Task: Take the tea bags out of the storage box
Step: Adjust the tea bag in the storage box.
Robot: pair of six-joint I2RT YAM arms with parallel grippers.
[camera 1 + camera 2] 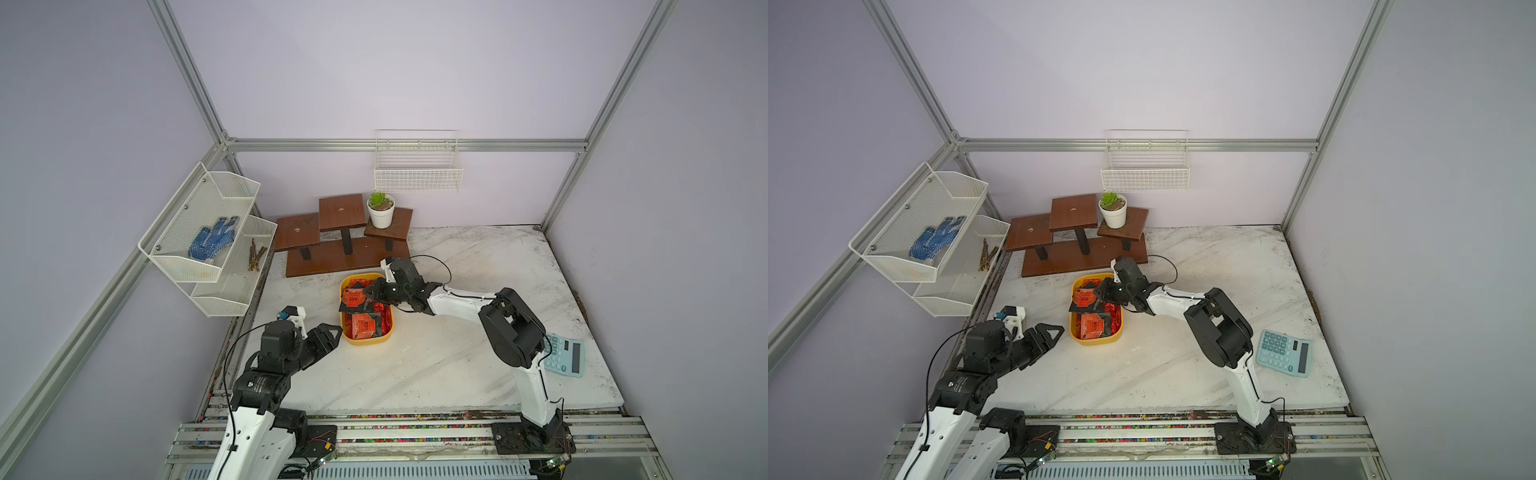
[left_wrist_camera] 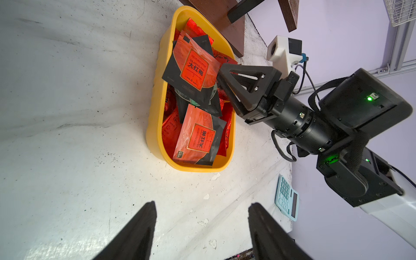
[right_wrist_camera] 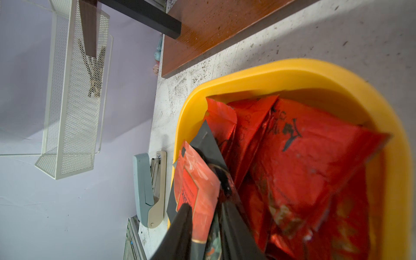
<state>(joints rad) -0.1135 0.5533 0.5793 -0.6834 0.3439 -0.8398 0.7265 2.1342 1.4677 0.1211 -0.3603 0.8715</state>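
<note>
Yellow box sits mid-table, tea bags piled inside. Your right tool is over its far end, pinched on the edge of a black-and-red packet. Your left tool hangs wide & empty, just beside the box's near corner.

Soft, even light, faint shadows; tea bags blurred close-up, wide-angle edge bowing.

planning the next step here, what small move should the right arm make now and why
Probably raise the right arm straight up. Its fingers are shut on the edge of a black-and-red packet that lies over the pile in the yellow tub, so the packet should clear the rim before it is carried out to the table.
</note>
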